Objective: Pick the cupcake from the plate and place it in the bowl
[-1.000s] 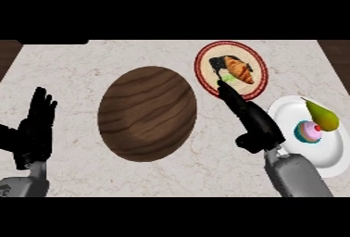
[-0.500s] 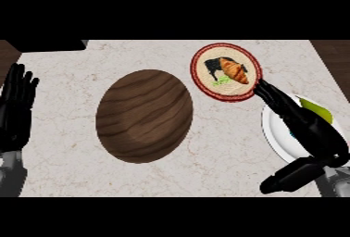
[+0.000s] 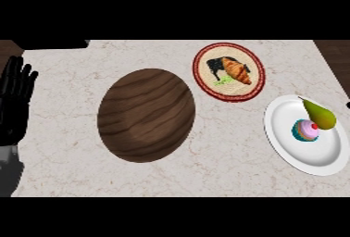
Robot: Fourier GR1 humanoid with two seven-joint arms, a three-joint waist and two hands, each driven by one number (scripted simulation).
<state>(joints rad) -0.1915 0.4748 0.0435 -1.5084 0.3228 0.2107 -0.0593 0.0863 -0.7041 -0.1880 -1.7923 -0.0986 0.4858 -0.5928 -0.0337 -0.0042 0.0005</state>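
Nearest to you, at the view's left edge, the left hand (image 3: 15,99) is resting open with its fingers straight and pointing up the view, holding nothing, its grey forearm (image 3: 9,169) coming in below it. The right hand is showing only a small black tip at the view's right edge, so you cannot tell whether it is released or clenched. Looking at the right side of the marble counter (image 3: 226,157), you are seeing the white plate (image 3: 301,150) sitting close to the counter's right edge, and the cupcake (image 3: 306,130) is still sitting on it, near the plate's middle. The cupcake is standing upright, so you are looking straight down its axis: pink frosting with a red cherry on top, teal wrapper showing round its left and lower side (from this steep angle it has no long axis across the plate). A green pear (image 3: 319,114) is lying just above and right of it on the same plate, touching or nearly touching, its stem pointing to the upper left. The wooden bowl (image 3: 146,115) is sitting mid-counter, well apart from the plate. Farthest from you, a red-rimmed plate (image 3: 228,71) is carrying a croissant (image 3: 237,71).
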